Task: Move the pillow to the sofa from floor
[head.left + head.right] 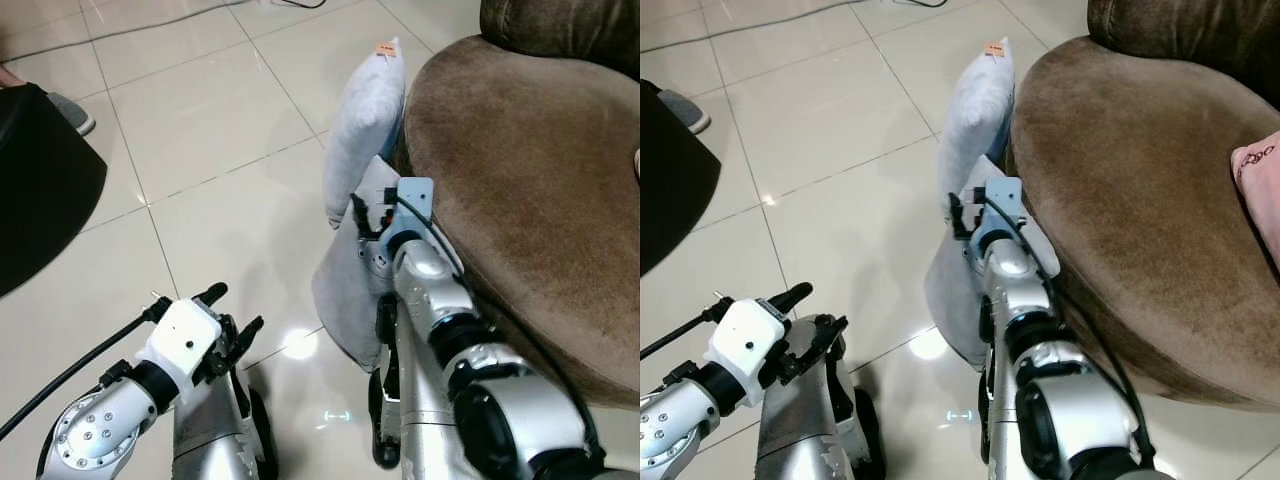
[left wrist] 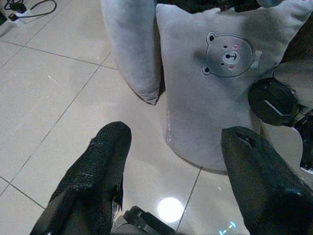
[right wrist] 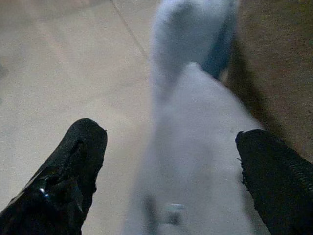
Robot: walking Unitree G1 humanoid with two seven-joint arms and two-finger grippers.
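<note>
**A:** So where was the pillow (image 2: 215, 93) at that point?

**B:** On the floor (image 1: 200, 130), standing on edge and leaning against the front of the brown sofa (image 1: 520, 170). Grey one with a little bear face on it. A second grey pillow (image 1: 362, 120) stood just behind it, also against the sofa.

**A:** And the tools?

**B:** Right tool (image 3: 171, 161) was spread wide, fingers either side of the bear pillow's top edge, not clamped on it. Left tool (image 2: 171, 166) was open too, low over the tiles, pointing at the pillow but apart from it.
</note>
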